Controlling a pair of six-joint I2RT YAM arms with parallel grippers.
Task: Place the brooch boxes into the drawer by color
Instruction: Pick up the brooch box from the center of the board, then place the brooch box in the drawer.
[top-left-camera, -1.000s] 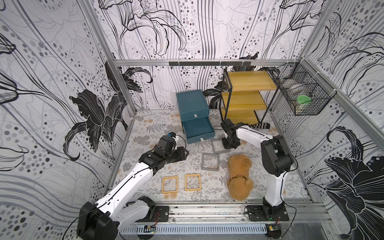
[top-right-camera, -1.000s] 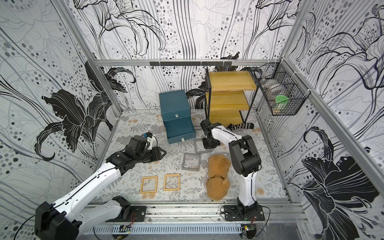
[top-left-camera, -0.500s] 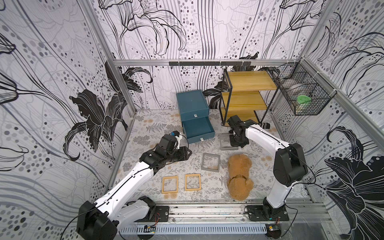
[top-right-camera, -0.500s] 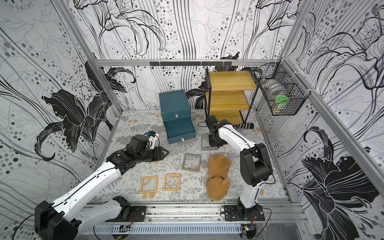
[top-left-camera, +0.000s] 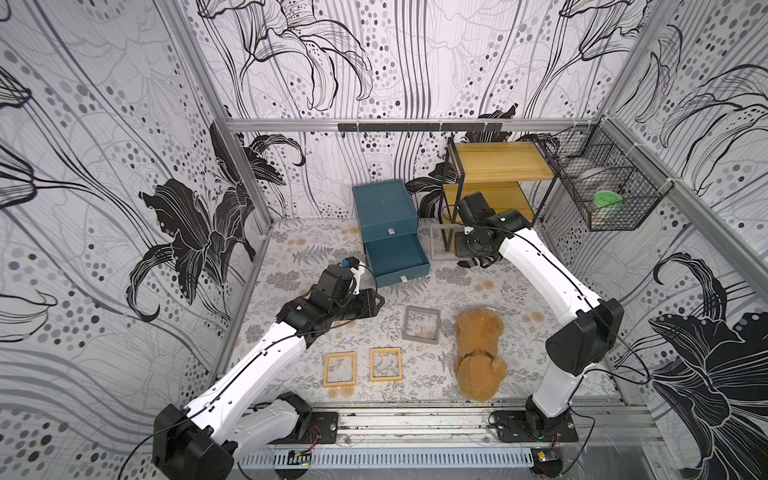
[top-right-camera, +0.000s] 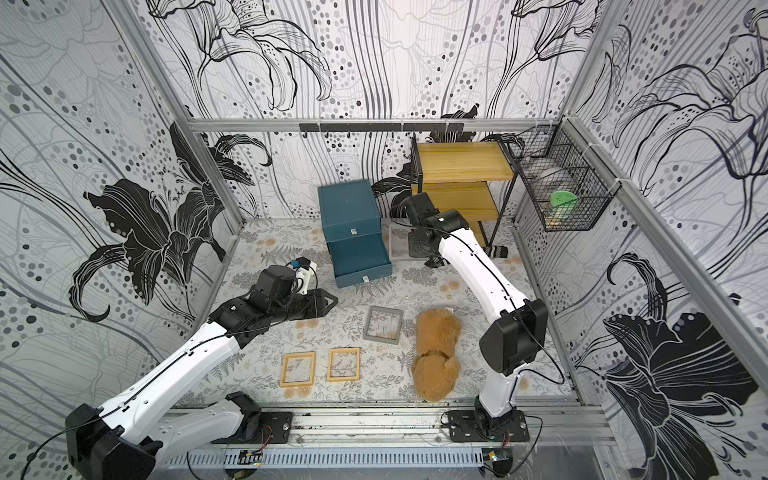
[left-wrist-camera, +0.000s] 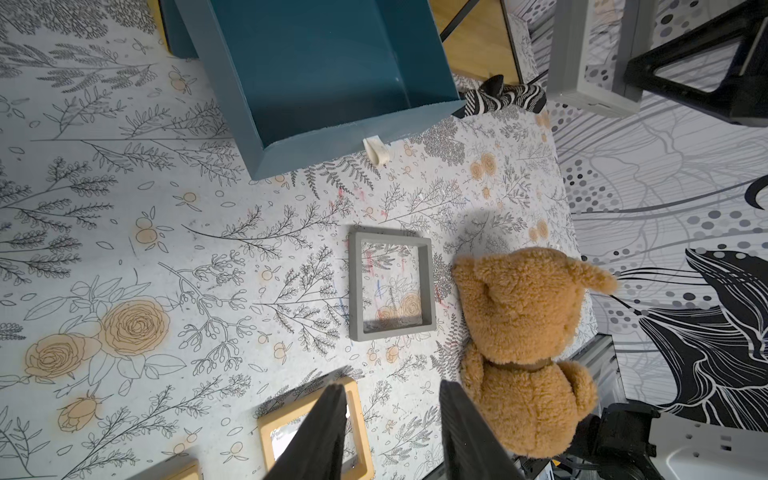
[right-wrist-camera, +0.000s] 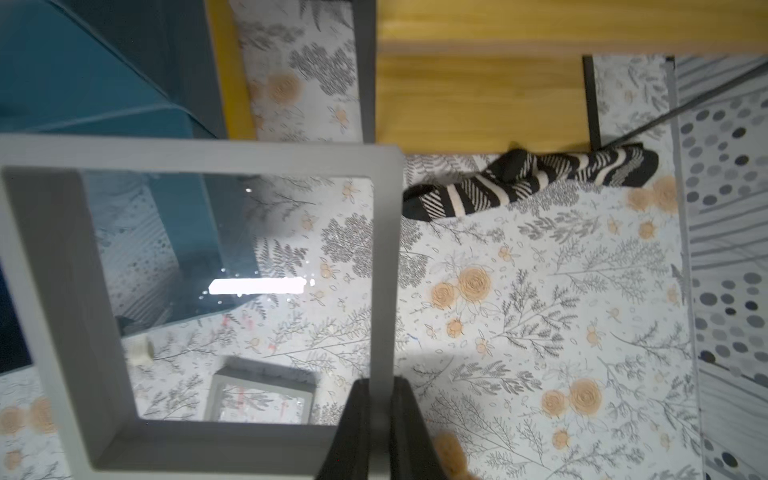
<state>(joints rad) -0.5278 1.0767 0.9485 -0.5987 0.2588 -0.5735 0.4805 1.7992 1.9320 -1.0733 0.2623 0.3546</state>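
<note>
Lighting bright, even, overhead; shadows soft. Right wrist view blurred; white glare on pane of grey frame in right gripper (right-wrist-camera: 381, 386). Top views bow at edges.

Black-and-white lily wallpaper (top-left-camera: 291, 62) is covering the walls, an aluminium rail (top-left-camera: 291, 124) crossing the back one. A floral mat (top-left-camera: 299, 245) — grey ferns, orange roses — is lining the floor. A yellow wooden shelf rack (top-left-camera: 503, 162) is standing at the back, a wire basket (top-left-camera: 611, 183) hanging beside it.
</note>
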